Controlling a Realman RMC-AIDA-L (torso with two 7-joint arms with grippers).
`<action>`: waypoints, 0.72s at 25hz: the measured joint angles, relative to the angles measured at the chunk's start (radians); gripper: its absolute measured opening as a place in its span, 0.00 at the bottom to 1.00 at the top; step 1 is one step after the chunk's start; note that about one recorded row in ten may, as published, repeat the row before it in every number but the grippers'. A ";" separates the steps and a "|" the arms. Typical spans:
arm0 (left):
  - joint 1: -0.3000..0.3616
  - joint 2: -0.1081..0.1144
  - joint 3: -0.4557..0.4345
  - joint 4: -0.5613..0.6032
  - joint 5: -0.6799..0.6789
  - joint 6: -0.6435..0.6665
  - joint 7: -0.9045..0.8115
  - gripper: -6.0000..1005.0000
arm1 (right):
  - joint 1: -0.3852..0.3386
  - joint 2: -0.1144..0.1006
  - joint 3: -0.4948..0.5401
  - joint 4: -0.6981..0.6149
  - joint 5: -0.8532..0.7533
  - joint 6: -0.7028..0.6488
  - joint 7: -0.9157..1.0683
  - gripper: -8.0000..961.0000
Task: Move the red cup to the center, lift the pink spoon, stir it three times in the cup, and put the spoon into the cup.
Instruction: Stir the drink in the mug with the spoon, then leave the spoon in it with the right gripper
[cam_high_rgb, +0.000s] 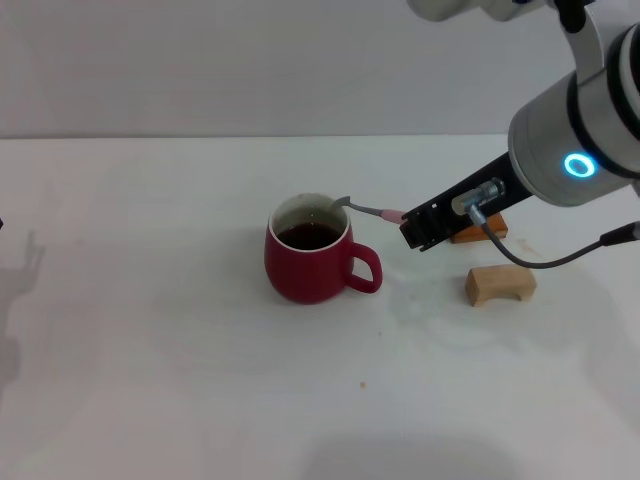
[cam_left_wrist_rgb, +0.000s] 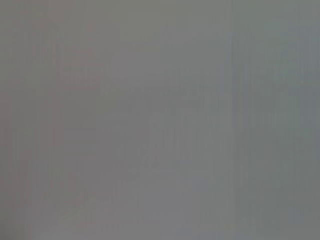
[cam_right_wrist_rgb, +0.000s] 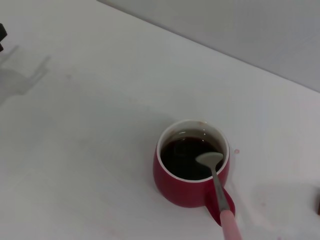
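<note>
Holding the pink spoon (cam_high_rgb: 372, 209) by its handle, fingers closed on it, your R gripper (cam_high_rgb: 408, 222) sits right of the red cup (cam_high_rgb: 308, 260) at table center, spoon axis running left w/ bowl over the rim; L gripper not seen.

Grey arm (cam_high_rgb: 585, 120), cyan ring light (cam_high_rgb: 577, 165)

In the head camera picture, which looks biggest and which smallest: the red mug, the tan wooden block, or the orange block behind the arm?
1. The red cup, clearly largest.
2. The tan wooden block.
3. The orange block shows least, but the right gripper hides part of it, so its rank is unsure.
</note>
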 joint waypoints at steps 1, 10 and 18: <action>0.000 0.000 0.000 0.000 0.000 0.000 0.000 0.81 | 0.000 0.000 0.000 0.000 0.000 0.000 0.000 0.17; 0.007 -0.003 0.000 0.000 0.000 0.001 0.000 0.81 | 0.001 0.000 -0.016 -0.074 0.000 -0.055 -0.029 0.17; 0.009 -0.003 0.000 0.002 0.000 0.002 0.000 0.81 | 0.006 0.000 -0.016 -0.121 0.000 -0.098 -0.053 0.17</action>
